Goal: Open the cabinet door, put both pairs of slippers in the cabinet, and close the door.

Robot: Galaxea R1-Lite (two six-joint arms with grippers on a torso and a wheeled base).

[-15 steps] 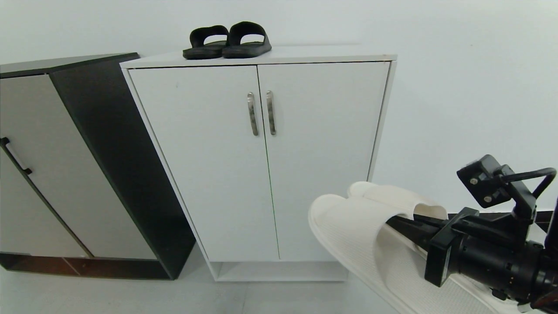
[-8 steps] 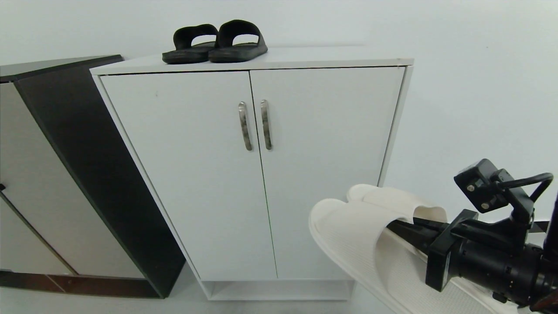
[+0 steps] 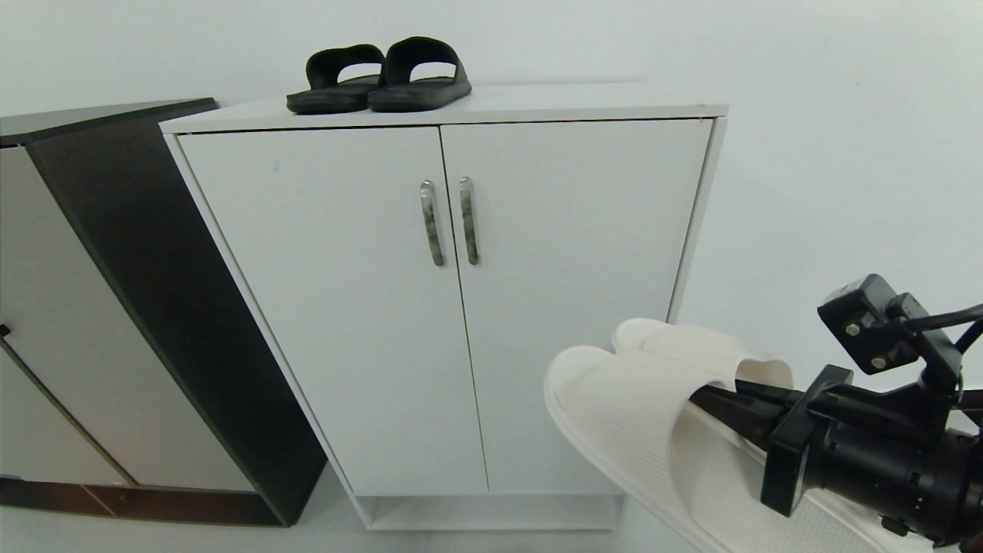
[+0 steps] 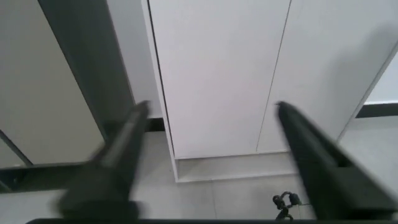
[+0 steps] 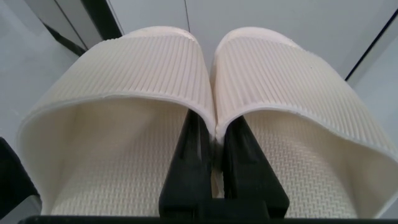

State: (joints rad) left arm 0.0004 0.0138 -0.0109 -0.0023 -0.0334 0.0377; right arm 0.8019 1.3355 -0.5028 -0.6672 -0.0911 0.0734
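The white cabinet (image 3: 369, 322) stands with both doors shut, its two metal handles (image 3: 449, 223) side by side at the middle. A pair of black slippers (image 3: 380, 77) sits on its top at the left. My right gripper (image 3: 722, 403) is low at the right, shut on a pair of white slippers (image 3: 637, 399), its fingers (image 5: 193, 162) pinching the two inner straps together (image 5: 214, 118). The white slippers (image 5: 124, 112) point toward the cabinet's lower right door. My left gripper (image 4: 211, 112) is open, low before the cabinet's base (image 4: 230, 165), holding nothing.
A black-and-grey cabinet (image 3: 115, 307) stands beside the white one's left side. A plain white wall runs behind and to the right. Grey floor (image 4: 236, 199) lies in front, with a small dark object (image 4: 283, 202) on it.
The head view first shifted closer and to the right of the cabinet, then steadied. My right gripper with the white slippers has edged slightly right.
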